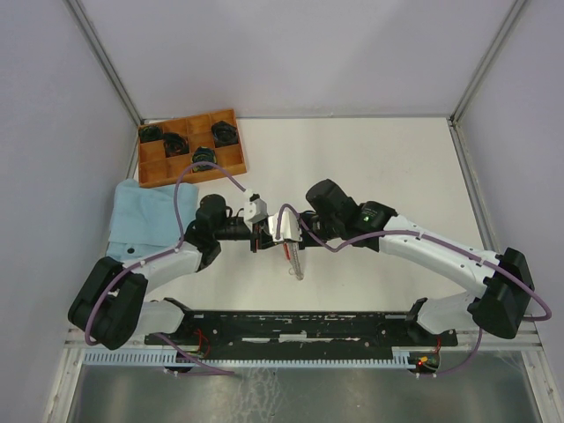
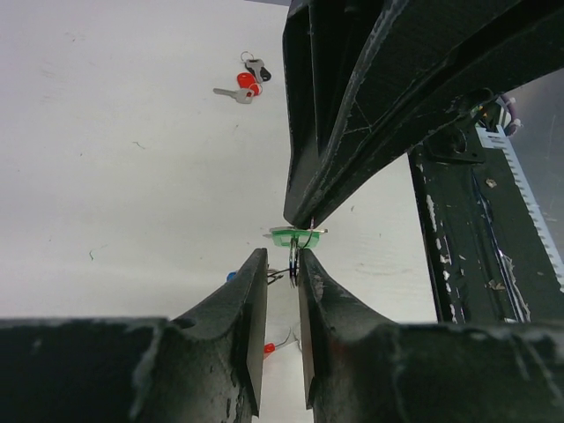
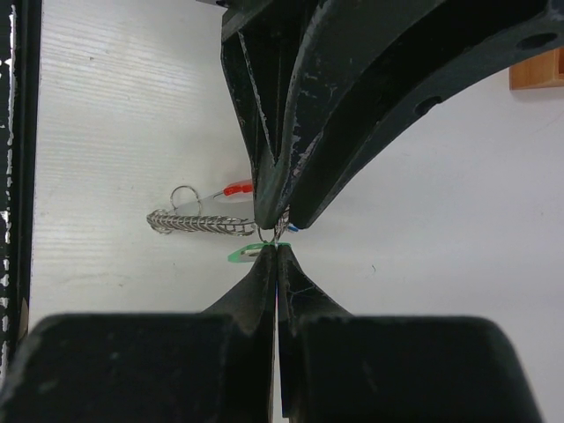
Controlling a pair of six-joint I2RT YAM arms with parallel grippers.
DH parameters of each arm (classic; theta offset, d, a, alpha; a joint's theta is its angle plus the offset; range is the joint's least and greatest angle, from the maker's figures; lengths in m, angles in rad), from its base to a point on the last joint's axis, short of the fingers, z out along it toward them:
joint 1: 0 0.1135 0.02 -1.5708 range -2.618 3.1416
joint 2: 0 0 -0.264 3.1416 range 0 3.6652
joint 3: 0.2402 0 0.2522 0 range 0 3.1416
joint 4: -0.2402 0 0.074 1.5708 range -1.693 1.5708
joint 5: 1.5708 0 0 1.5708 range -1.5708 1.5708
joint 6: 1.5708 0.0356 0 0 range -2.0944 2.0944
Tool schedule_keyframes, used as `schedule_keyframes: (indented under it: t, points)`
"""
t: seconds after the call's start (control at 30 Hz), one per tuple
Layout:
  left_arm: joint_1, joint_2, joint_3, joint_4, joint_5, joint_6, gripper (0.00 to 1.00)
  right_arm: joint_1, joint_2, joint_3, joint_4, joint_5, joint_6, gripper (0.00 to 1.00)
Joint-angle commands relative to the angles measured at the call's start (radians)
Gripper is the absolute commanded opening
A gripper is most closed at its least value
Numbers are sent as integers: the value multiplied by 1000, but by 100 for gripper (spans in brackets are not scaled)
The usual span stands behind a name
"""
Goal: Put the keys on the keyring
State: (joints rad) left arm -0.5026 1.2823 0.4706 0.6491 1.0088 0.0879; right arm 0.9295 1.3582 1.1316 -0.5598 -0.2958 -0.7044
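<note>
1. Left wrist: I see my left gripper [image 2: 282, 256] closing on the keyring [image 2: 293, 262]; a spare red key [image 2: 247, 81] lies at 12 o'clock.
2. Right wrist alone: my right gripper [image 3: 276, 251] is clenched on the keyring's metal ring, with the chain [image 3: 198, 222] at 9 o'clock.

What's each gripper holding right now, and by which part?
The left gripper holds nothing yet; it is closing on the keyring's metal ring. The right gripper pinches the keyring by its metal ring.

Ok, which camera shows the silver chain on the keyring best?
The right wrist view: the chain shows whole there, each link distinct. The top external view shows it only as a small pale streak, too small for detail. The left wrist view gives just a glimpse of it, low in the frame.
</note>
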Motion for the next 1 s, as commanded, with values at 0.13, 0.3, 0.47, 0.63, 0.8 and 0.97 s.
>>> schedule_keyframes:
  t: [0.13,0.3,0.47,0.63,0.8,0.97]
  points:
    - [-13,17,56,-45,47,65,12,6,-26,56,29,-19,-4,1]
    - [-13,18,64,-73,51,77,3,5,-58,25,35,29,4,1]
    - [-11,14,66,-70,41,68,3,5,-92,-16,35,79,22,1]
    - [-9,-2,59,-50,16,46,3,5,-92,-54,35,95,42,1]
    - [-7,-14,52,-37,-10,32,3,5,-92,-95,48,93,65,1]
    - [-8,-15,45,-17,-45,13,3,5,-107,-127,68,92,87,1]
